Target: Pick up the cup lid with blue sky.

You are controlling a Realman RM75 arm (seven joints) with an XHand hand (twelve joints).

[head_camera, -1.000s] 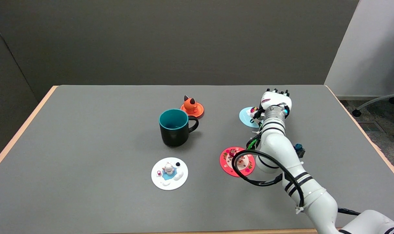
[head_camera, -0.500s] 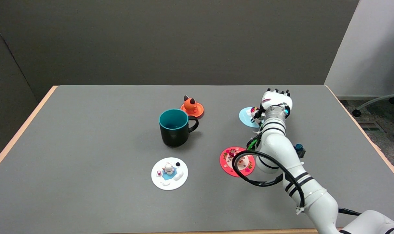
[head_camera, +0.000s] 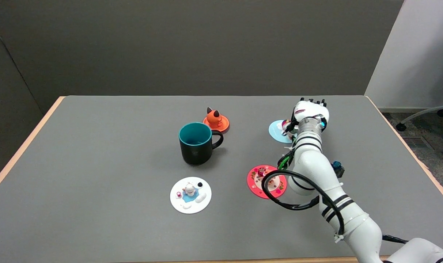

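Over sky-blue lid (head_camera: pixel 277 132), right hand (head_camera: pixel 308 109).

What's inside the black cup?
The black cup has a teal inside, and the part in view looks empty. Its near wall hides part of the bottom, so something small lying there would not show.

The right hand (head_camera: pixel 309 111) sits over the light-blue lid (head_camera: pixel 277 132) near the tabletop's (head_camera: pixel 97 164) far right edge; whether it grips is hidden. A dark mug (head_camera: pixel 196 143) stands mid-table, an orange lid (head_camera: pixel 216 122) just behind it, a white lid (head_camera: pixel 190 194) and a red lid (head_camera: pixel 260 179) nearer the near edge.
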